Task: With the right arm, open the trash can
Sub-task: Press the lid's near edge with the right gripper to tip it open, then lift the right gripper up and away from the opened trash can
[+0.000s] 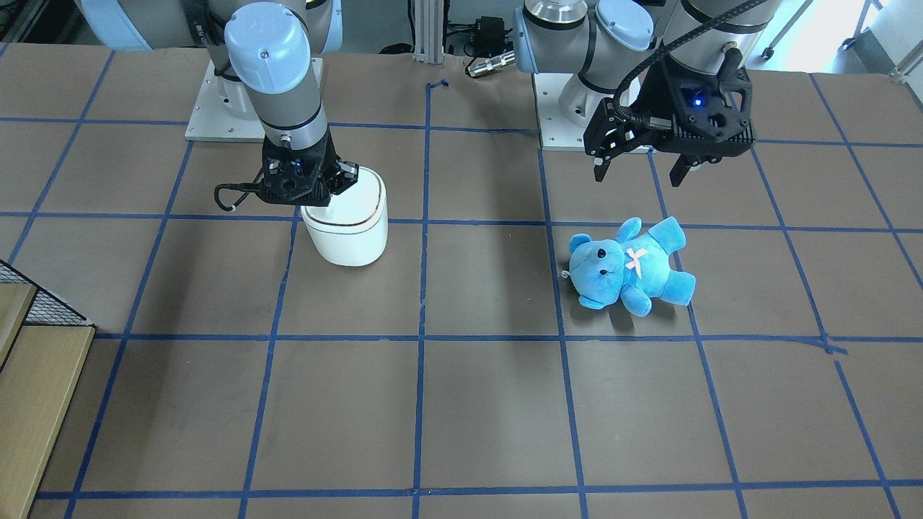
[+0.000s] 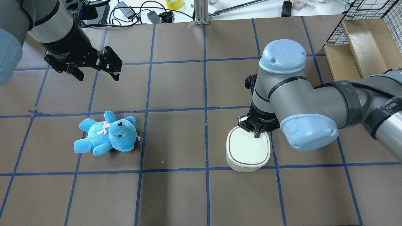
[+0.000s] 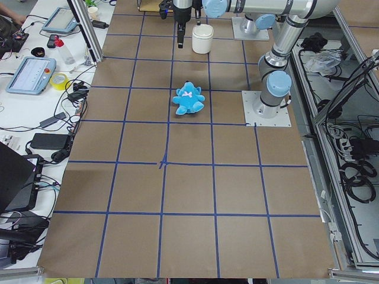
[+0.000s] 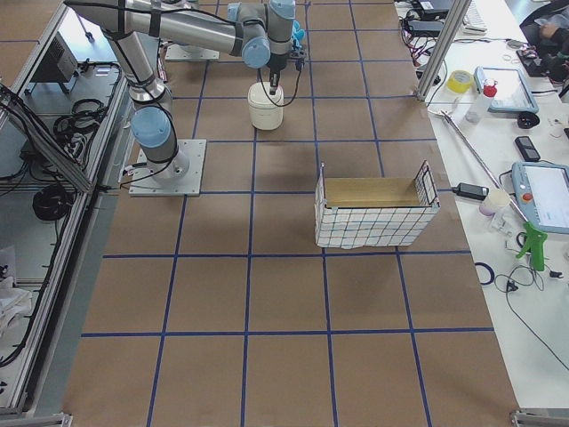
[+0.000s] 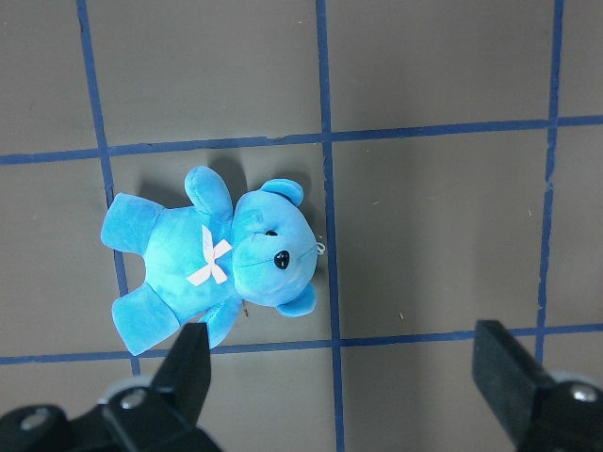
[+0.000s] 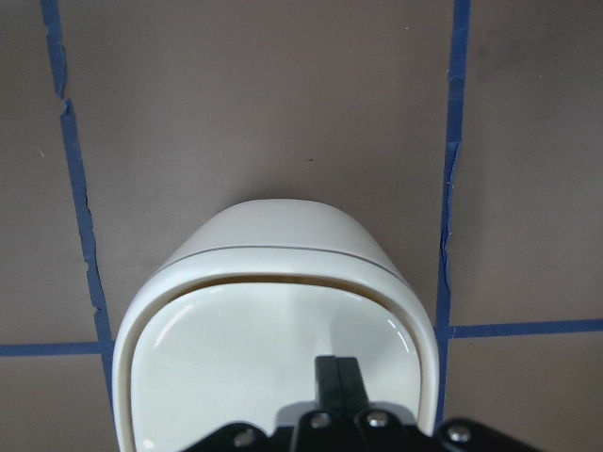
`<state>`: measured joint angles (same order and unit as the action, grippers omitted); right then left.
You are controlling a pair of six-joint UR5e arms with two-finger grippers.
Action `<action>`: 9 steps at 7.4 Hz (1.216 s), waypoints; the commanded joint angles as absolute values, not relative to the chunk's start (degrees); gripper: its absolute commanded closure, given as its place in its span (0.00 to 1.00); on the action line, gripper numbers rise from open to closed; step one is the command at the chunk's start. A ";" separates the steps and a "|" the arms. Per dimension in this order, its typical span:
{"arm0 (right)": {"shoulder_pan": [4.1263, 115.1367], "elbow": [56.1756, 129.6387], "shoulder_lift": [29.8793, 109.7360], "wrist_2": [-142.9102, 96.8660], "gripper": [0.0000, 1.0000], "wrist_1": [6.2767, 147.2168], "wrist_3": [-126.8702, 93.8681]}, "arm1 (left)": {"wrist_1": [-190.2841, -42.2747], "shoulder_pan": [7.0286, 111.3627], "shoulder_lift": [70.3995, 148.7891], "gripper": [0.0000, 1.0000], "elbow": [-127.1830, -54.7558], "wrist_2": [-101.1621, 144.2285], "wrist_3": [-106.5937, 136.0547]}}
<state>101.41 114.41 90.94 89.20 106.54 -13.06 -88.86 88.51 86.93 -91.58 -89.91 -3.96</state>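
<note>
The can [image 2: 244,165] stands on the tabletop [image 2: 176,141]. The right gripper [image 2: 258,135] is pressed together, its tips at the lid [image 2: 246,150] near its rim. Best to push straight down, gently and off-centre, so the lid tips without shoving the can.

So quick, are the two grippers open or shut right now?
Left gripper: open, empty.
Right gripper: shut, holding nothing, tip on the bin lid.

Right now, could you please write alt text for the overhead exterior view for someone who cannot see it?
The right gripper, jaws shut, points straight down at the far edge of the lid of the white trash can. The left gripper hangs open above the table, and a blue teddy bear lies nearer the camera.
</note>
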 commanded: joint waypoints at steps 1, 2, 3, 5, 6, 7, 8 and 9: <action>101.69 116.18 90.53 89.12 1.00 107.40 -13.09 | -88.86 88.51 86.92 0.00 -91.58 -89.91 -3.96; 101.69 117.15 90.53 88.69 1.00 107.49 -13.53 | -88.86 88.51 86.92 0.00 -91.58 -89.91 -3.96; 101.69 116.29 90.88 89.29 1.00 107.49 -13.10 | -88.86 88.51 86.92 0.00 -91.58 -89.91 -3.96; 101.69 111.48 92.63 88.68 0.01 105.57 -13.18 | -88.86 88.51 86.92 0.00 -91.58 -89.91 -3.96; 101.69 106.66 92.90 88.59 0.00 99.64 -13.10 | -88.86 88.51 86.92 0.00 -91.58 -89.91 -3.96; 101.52 98.87 92.55 89.46 0.00 91.66 -12.92 | -88.86 88.51 86.92 0.00 -91.58 -89.91 -3.96; 101.17 90.18 92.03 90.86 0.00 84.01 -11.35 | -88.86 88.51 86.92 0.00 -91.58 -89.91 -3.96; 99.68 84.87 91.76 92.71 0.00 82.28 -6.81 | -88.86 88.51 86.92 0.00 -91.58 -89.91 -3.96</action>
